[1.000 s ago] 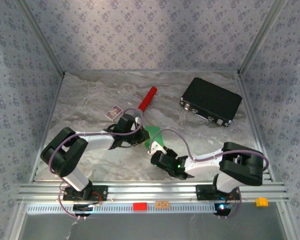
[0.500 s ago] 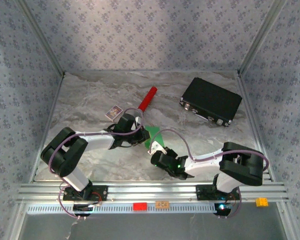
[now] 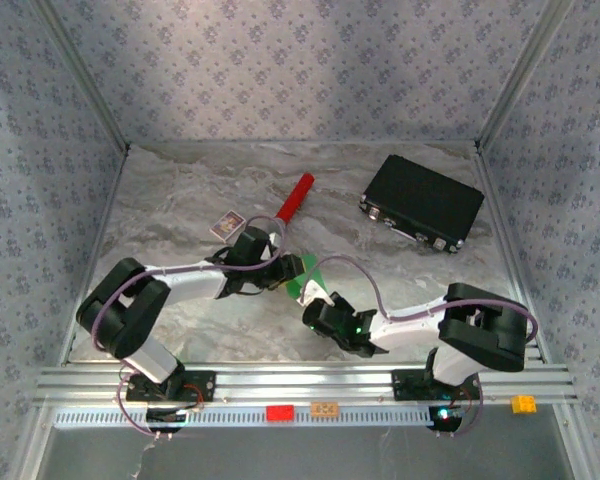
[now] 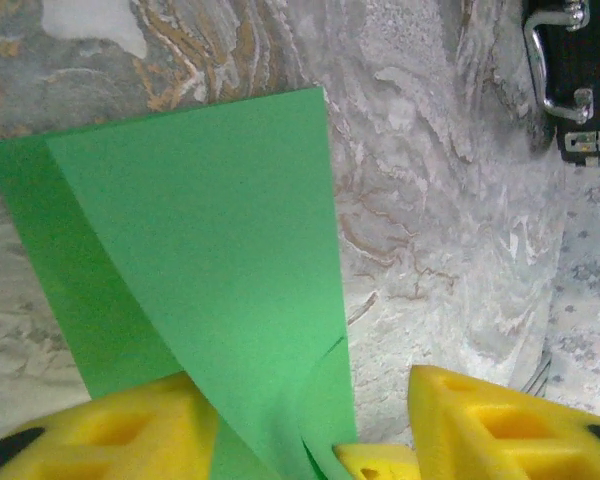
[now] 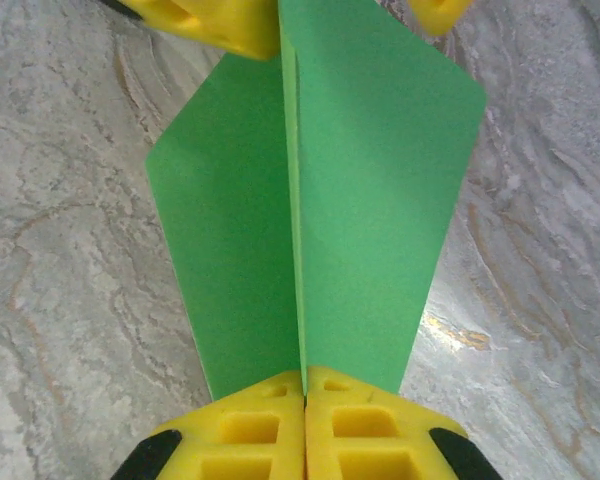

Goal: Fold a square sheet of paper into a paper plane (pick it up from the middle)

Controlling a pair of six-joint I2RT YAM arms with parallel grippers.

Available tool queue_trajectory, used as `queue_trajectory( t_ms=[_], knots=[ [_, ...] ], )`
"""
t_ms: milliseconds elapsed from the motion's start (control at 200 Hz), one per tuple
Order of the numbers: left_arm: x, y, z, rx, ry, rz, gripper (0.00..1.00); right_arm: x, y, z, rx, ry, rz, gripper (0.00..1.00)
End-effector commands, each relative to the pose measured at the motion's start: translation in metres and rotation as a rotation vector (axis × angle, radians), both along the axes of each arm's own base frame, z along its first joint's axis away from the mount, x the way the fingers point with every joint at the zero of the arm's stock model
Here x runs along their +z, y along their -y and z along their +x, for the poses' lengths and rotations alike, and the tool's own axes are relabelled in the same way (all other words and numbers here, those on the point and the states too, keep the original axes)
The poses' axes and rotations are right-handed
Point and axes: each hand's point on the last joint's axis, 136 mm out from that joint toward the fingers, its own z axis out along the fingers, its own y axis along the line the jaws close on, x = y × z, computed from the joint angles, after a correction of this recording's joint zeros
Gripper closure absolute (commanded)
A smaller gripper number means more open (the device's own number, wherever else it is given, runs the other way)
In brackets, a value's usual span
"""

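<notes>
1 – right fingers [image 5: 275, 435]: yellow pads pressed flat together, clamped on the near edge of the square sheet of paper [image 5: 370, 200] right at its crease; arm comes in low from the near-right base

2 – square sheet of paper: bright green, plain, part-folded; ctr crease stands upright out of the pad seam, w/ one flap falling away to each side over the worktop [image 5: 70, 250]. Pos.: near-middle of worktop, btwn the two sets of fingers; in the top view a small green patch just beyond the right wrist

3 – left fingers [image 4: 110, 435]: yellow pads spread well apart, gripping nothing; far end of the sheet runs in btwn them, and a flap overlaps the left-hand pad in the wrist view. Contact there – cannot tell

4 – small printed card [image 3: 227, 224]: flat on worktop, just beyond the left wrist

5 – red cylinder [image 3: 295, 198]: lying flat, angled, beyond the card and to its right

6 – black case [image 3: 422, 203]: far right, lid down, metal fittings on its near side, well apart from the sheet
</notes>
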Motion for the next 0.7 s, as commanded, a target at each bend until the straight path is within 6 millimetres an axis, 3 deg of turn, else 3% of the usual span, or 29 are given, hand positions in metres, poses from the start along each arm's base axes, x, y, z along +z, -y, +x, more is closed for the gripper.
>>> queue_trajectory(
  t_ms=[0,400,695],
  knots=[
    [0.022,-0.003,0.005,0.009,0.059,0.029,0.36,-0.005,-0.005,-0.004,-0.006,-0.084,0.09,0.91],
    [0.033,-0.011,0.006,0.025,0.089,0.054,0.31,-0.007,-0.007,-0.003,-0.023,-0.271,0.321,0.96],
    [0.032,-0.01,0.007,0.023,0.086,0.056,0.31,-0.006,-0.01,-0.005,-0.054,-0.518,0.543,0.97]
  ],
)
